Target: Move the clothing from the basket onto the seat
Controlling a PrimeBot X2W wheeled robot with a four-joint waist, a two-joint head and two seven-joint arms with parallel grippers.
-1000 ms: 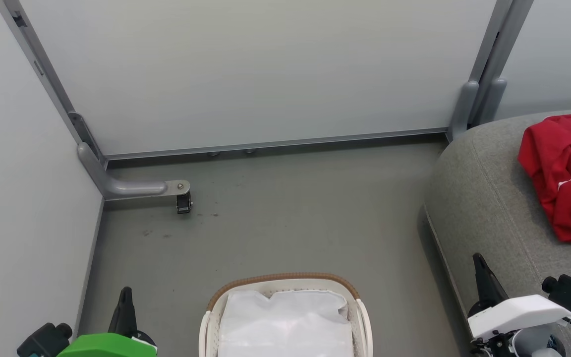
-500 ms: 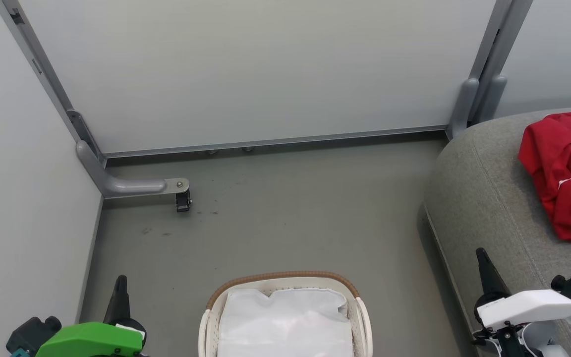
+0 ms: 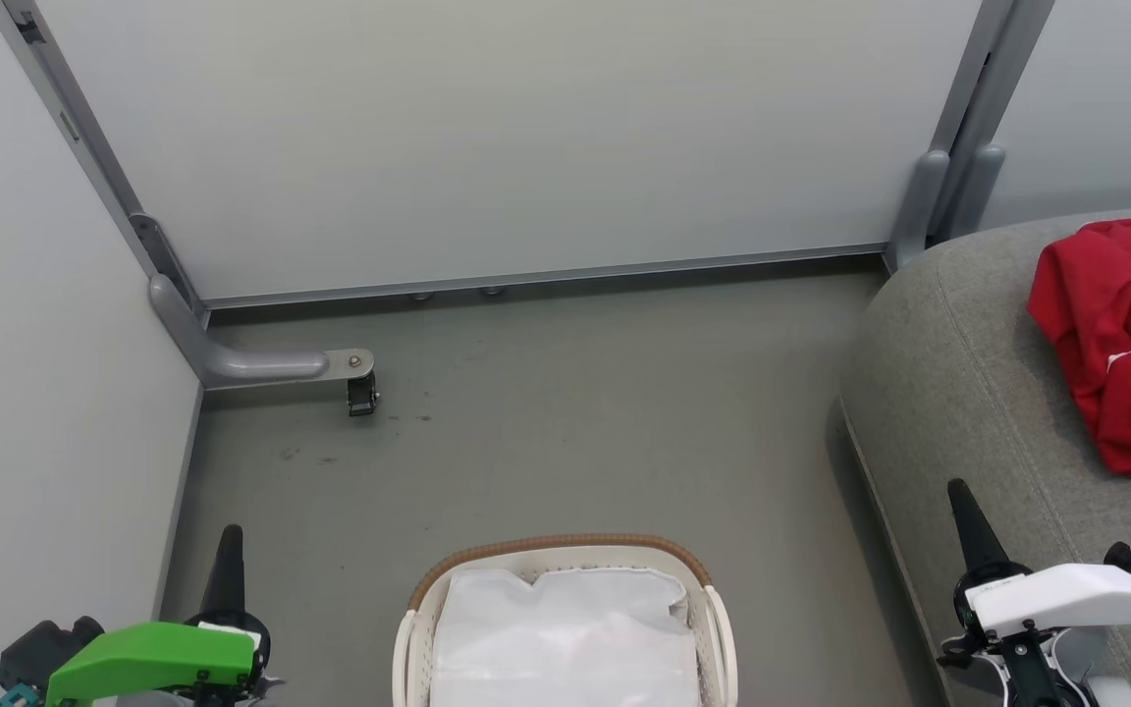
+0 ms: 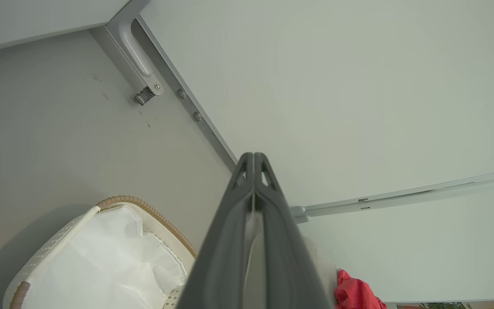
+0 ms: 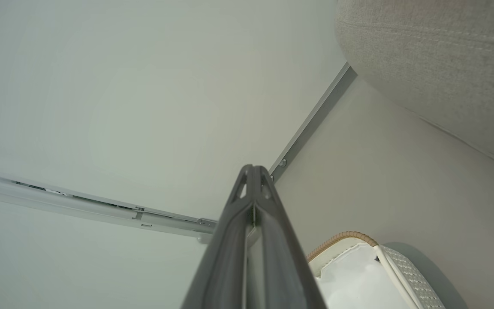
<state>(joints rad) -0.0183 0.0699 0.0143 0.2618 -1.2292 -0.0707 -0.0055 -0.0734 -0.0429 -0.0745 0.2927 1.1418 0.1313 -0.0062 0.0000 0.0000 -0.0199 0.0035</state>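
Grey floor [image 3: 575,442] boxed by pale partition panels [image 3: 526,147]. Basket [image 3: 565,541] at bottom centre, white liner [image 3: 565,638] inside. Clothing [image 3: 1115,334] heaped red on seat [image 3: 968,393] at right, well apart from basket. Left gripper [image 3: 230,538] clenched and empty, left of basket; right gripper [image 3: 960,491] clenched and empty, beside seat.

Oval white perforated plastic basket [image 3: 417,650]: smooth, slight sheen; brown rim [image 3: 556,543] woven, ribbed. White fabric liner [image 3: 565,638]: thin, crinkled cloth. Large grey upholstered couch cushion [image 3: 958,393]: coarse matt weave. Red garments [image 3: 1105,334]: soft, creased cloth. Grey floor [image 3: 575,422]: matt, scuffed. Wall rail [image 3: 546,281]: brushed metal.
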